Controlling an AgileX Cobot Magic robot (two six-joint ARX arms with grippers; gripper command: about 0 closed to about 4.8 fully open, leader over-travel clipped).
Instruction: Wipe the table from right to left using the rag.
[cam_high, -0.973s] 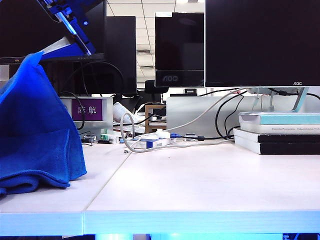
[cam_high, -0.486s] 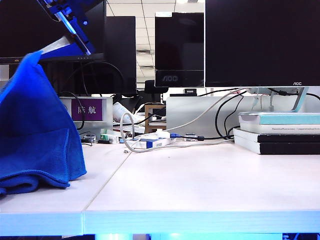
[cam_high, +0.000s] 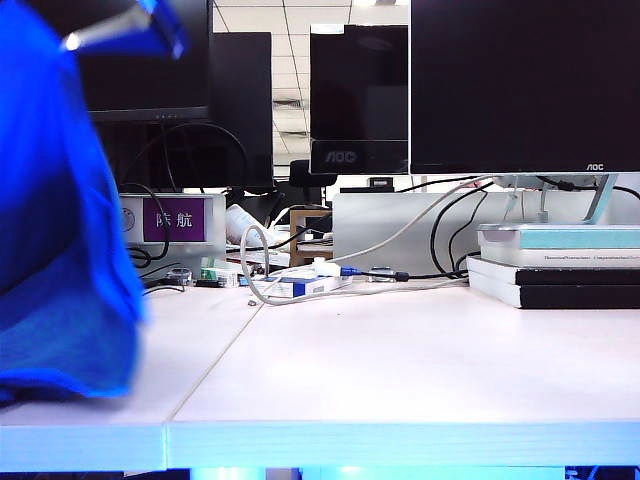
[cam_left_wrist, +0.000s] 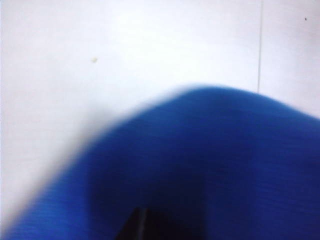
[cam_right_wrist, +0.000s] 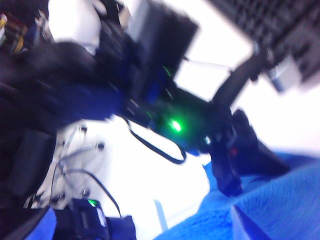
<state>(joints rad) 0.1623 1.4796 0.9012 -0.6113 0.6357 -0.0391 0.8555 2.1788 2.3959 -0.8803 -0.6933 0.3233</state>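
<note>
The bright blue rag (cam_high: 55, 250) hangs as a tall blurred sheet at the left of the exterior view, its lower edge at the table (cam_high: 400, 370). My left gripper (cam_high: 115, 28) is shut on the rag. In the left wrist view the rag (cam_left_wrist: 210, 165) fills most of the picture over the pale table (cam_left_wrist: 100, 50), and one dark finger (cam_left_wrist: 140, 226) pokes out of it. My right gripper (cam_right_wrist: 145, 226) shows in part at the top left of the exterior view. In its own view it stands open over white table beside the rag (cam_right_wrist: 280, 205).
Monitors line the back. A stack of books (cam_high: 560, 265) lies at the right, with loose cables (cam_high: 300, 285) and a purple-labelled box (cam_high: 175, 218) behind the middle. A seam (cam_high: 215, 365) crosses the table. The right wrist view shows a keyboard (cam_right_wrist: 270, 25) and the left arm (cam_right_wrist: 172, 125).
The left gripper has sunk and come nearer the camera with the rag. The rag now looms larger and blurred, and its folds on the table have drawn leftward.
</note>
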